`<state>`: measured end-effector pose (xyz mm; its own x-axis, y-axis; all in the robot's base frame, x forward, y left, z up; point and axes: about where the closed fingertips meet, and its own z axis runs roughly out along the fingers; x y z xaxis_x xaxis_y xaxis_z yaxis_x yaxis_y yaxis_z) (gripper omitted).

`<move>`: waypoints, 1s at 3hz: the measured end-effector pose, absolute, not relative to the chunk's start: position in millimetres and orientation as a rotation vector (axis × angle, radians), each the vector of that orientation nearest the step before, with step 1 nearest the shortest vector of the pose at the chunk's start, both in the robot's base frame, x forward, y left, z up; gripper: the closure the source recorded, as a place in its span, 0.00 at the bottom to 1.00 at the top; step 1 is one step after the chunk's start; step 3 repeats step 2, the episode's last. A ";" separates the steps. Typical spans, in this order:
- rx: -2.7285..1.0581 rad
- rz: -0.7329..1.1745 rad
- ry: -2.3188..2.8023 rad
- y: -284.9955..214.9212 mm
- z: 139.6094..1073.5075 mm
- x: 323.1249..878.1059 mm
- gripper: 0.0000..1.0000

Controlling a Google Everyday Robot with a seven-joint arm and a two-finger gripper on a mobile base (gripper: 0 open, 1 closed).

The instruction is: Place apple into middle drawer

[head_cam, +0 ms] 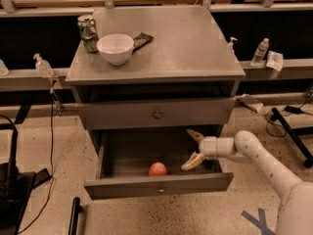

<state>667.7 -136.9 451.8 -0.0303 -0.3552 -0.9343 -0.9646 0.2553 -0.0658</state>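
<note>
Open middle drawer (pixel 159 190) holds one apple (pixel 157 169); hand (pixel 189 150) inside at right, fingers (pixel 191 162) spread, apart from apple. One white bowl (pixel 115 48) on surface (pixel 186 43).

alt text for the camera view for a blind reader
A red apple lies in the pulled-out middle drawer of a grey cabinet; the robot's open tool hovers over the drawer's right side, apart from the apple. A white bowl and green can stand on top.

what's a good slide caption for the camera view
Apple lies in the pulled-out middle drawer, with the open pincer inside the drawer at the apple's right, not touching it.
</note>
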 end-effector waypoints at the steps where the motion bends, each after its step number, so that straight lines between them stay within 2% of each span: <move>1: -1.219 0.872 1.584 -156.2 465.2 652.3 0.00; 3: -1.219 0.884 1.582 -155.5 465.8 649.9 0.00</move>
